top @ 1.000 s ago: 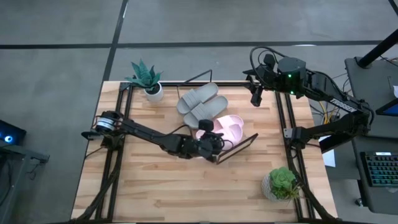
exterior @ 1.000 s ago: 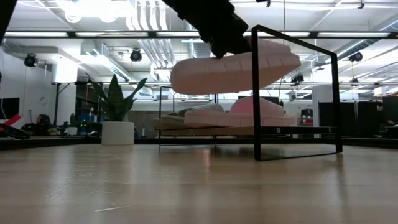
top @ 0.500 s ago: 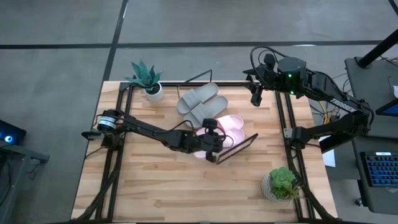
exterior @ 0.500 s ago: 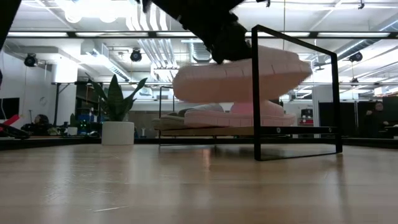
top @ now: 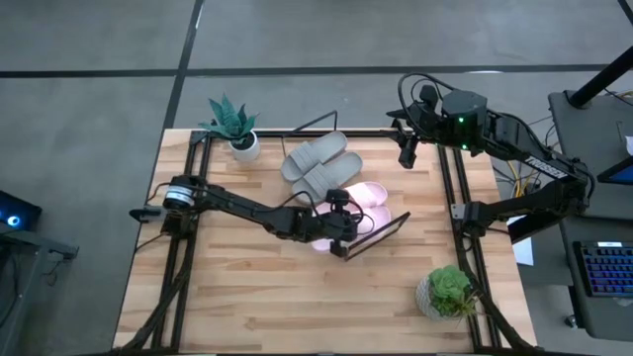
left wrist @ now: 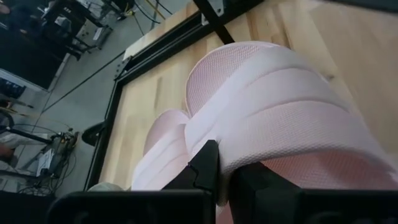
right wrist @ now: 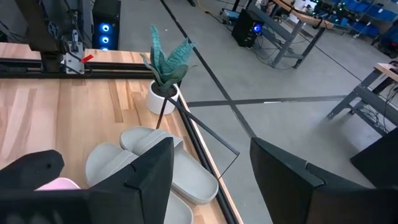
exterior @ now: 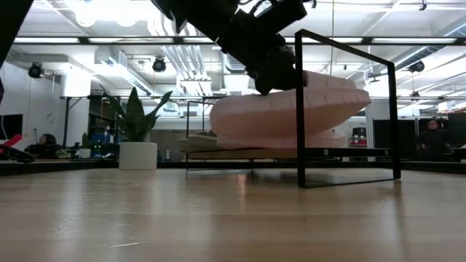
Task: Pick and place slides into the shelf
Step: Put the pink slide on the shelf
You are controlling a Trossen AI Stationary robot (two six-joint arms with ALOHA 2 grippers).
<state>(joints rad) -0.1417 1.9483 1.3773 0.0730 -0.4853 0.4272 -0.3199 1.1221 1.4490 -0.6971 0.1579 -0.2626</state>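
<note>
My left gripper [top: 341,220] reaches over the near end of the slanted wood shelf [top: 381,230] and is shut on a pale pink slide [exterior: 291,109]. That slide hangs low over the second pink slide [top: 374,195], which lies on the shelf board; I cannot tell whether the two touch. Two grey slides [top: 316,163] lie side by side on the shelf's far part. My right gripper [top: 407,153] waits open, raised near the table's far right corner. My left gripper [left wrist: 224,165] pinches the pink slide between its two fingers [left wrist: 208,168] at a side edge [left wrist: 227,149]. The fingers come slanting down from the table's left. The slide is roughly level in the hold, with its ribbed side [exterior: 320,102] facing the near edge.
A potted plant [top: 232,124] stands at the far left corner, and a bushy green one [top: 447,292] near the right edge. The shelf's black wire frame [exterior: 299,109] rises beside the held slide. Bare plank tabletop [top: 247,297] lies toward the near edge.
My left gripper has moved down and a little toward the table's right, staying shut. The pink slide it carries has sunk toward the other pink slide on the shelf and now covers most of it in the low view.
</note>
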